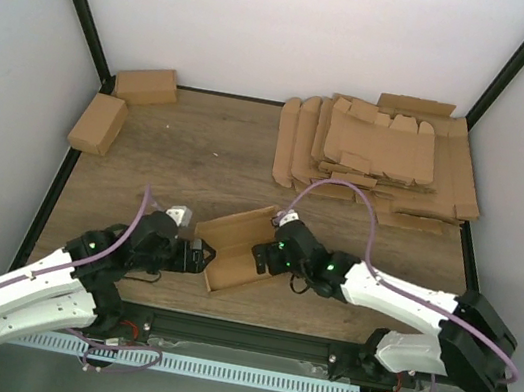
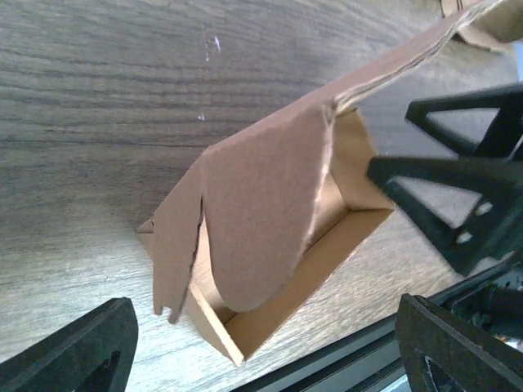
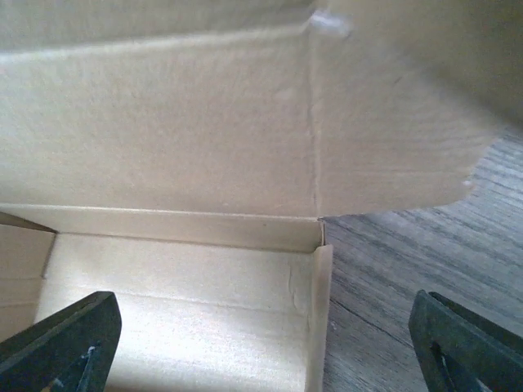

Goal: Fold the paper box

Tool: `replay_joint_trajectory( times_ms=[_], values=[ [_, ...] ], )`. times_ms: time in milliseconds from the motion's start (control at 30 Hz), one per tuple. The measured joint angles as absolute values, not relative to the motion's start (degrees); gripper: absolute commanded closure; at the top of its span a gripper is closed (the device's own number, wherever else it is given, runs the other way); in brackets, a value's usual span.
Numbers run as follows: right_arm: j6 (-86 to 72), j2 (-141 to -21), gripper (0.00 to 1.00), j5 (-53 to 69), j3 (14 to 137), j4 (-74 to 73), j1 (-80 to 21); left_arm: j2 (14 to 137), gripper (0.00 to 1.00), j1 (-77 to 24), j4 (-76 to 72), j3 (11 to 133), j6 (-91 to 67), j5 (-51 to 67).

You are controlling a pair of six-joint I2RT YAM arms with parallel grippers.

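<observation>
From above, the box (image 1: 232,237) sits on the surface (image 1: 197,159) close to the near edge, about midway along it. It is an open tray with its lid panel standing up on the far side. The left hand (image 1: 196,258) is at the tray's left end and the right hand (image 1: 261,255) at its right end, so the box lies between the two. How wide either hand stands is hard to read from here. A heap of flat blanks (image 1: 381,156) fills the far right corner. Two closed boxes (image 1: 97,122) lie by the far left corner, well apart from the hands.

In the left wrist view, the left hand (image 2: 263,306) is wide and holds nothing. Its fingers (image 2: 78,351) sit in the bottom corners of the view, clear of the cardboard. The box (image 2: 261,204) lies just ahead of them, centred on the gap. A rounded end flap hangs over the tray's near end with a narrower flap beside it, and the lid rises away toward the top right. The right hand (image 2: 391,139) is at the tray's far end with its jaws apart. One fingertip is at the end wall, and I cannot tell whether it touches.

In the right wrist view, the right hand (image 3: 263,298) is wide and grips nothing. The box (image 3: 163,147) fills most of the view. The tray's end wall runs between the fingers (image 3: 61,343), with one over the tray's inside and the other over the bare surface (image 3: 425,253) outside it. The lid panel stands ahead, its end flap spreading to the right.
</observation>
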State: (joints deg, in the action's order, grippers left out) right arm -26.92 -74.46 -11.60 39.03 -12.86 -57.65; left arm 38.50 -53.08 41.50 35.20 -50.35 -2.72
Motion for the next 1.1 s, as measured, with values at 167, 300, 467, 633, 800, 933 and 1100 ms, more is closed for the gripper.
replay_joint_trajectory(
  times_ms=[167,300,467,633,800,933,1100],
  values=[
    [-25.0,-68.3,0.01,-6.1,36.4,-10.8,-53.0,38.9,0.3,-53.1,38.5,31.8,-51.9,-0.6],
    [-23.1,-65.8,0.01,-3.4,36.4,-9.8,-49.6,39.2,0.37,-53.2,38.2,31.5,-52.5,-1.1],
    [-19.8,-65.5,0.0,-1.1,36.4,-9.7,-46.0,39.1,0.47,-53.2,38.2,31.5,-53.2,-2.9],
    [-14.9,-67.0,0.0,1.4,36.9,-9.3,-44.8,39.6,0.62,-53.2,37.5,31.5,-53.9,-3.1],
    [-9.6,-69.0,0.01,4.4,38.0,-7.9,-44.7,40.4,0.72,-53.2,36.9,31.6,-54.1,-4.4],
    [-6.5,-70.3,0.1,5.5,39.6,-7.0,-44.7,41.3,0.74,-53.2,37.0,32.4,-53.8,-5.5],
    [-4.7,-72.2,0.37,7.6,41.9,-6.9,-44.7,42.0,0.78,-53.2,37.5,33.6,-53.8,-6.7]
  ],
)
